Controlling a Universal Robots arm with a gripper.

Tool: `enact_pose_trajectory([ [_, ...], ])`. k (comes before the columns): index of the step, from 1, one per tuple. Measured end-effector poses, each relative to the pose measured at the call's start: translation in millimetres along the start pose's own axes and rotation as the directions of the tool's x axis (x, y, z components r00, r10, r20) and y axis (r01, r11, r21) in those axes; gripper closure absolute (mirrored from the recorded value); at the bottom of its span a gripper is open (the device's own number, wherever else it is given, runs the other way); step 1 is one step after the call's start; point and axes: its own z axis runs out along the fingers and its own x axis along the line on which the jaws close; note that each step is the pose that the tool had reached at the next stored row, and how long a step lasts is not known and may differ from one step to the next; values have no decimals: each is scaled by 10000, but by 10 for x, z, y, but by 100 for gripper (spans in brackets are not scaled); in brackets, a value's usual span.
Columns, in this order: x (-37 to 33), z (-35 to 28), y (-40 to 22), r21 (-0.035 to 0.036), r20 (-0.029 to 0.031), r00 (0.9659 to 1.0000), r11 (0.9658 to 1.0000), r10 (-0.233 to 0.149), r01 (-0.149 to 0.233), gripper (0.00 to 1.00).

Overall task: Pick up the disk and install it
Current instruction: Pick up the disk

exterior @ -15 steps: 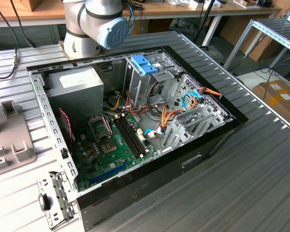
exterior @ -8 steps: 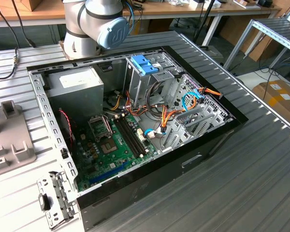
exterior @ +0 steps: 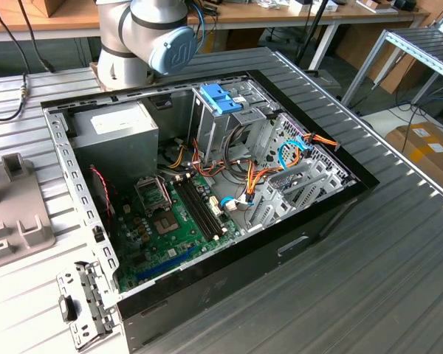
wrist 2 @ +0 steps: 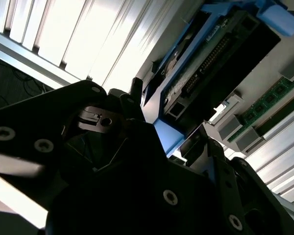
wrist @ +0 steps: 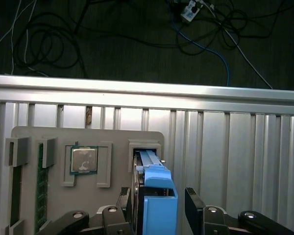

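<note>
hand (wrist: 158, 198) was open, straddling disk (wrist: 154, 176), one side gapped | disk stood upright between fingers (wrist: 193, 208) in grey holder (wrist: 112, 142) slot | square metal chip (wrist: 84, 160), green memory stick (wrist: 40, 191) alongside | ribbed metal surface (wrist: 225, 147) beneath

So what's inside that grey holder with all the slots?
A square silver chip in one pocket, a green memory stick in a narrow slot, and the disk standing on edge in its own slot. The disk's blue tab is up above that slot.
</note>
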Motion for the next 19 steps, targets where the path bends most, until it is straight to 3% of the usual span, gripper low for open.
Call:
enact_pose_trajectory([
  [1,0,0,0,0,0,10000,10000,0,0,45],
  [3,0,-1,0,-1,-2,10000,10000,-1,1,59],
  [5,0,0,-1,0,1,10000,10000,-1,1,63],
  [19,0,-2,-5,1,0,10000,10000,-6,6,63],
])
